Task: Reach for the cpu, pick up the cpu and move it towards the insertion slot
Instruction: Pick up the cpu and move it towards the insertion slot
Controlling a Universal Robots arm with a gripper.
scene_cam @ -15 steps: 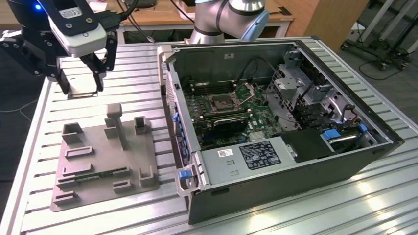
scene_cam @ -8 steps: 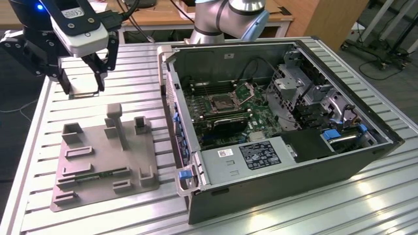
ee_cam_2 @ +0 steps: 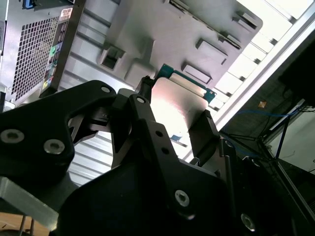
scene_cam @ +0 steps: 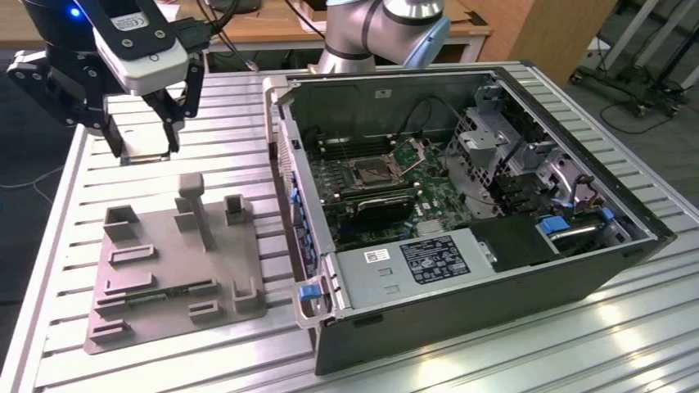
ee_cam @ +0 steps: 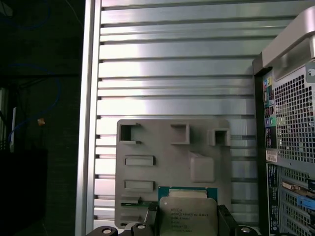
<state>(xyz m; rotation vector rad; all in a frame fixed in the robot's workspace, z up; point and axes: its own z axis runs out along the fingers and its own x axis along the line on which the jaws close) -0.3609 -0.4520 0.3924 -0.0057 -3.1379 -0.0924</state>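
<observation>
- I find the gripper [scene_cam: 144, 151] at the exterior view's upper left, jaws clamped on the chip [ee_cam: 188, 216], lifted off the table [scene_cam: 229, 123].
- The socket [scene_cam: 369, 172] lies mid-frame inside the open case [scene_cam: 459, 295], well apart.

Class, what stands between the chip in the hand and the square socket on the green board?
In the exterior view, the open computer case's side wall separates the chip and the socket.
</observation>
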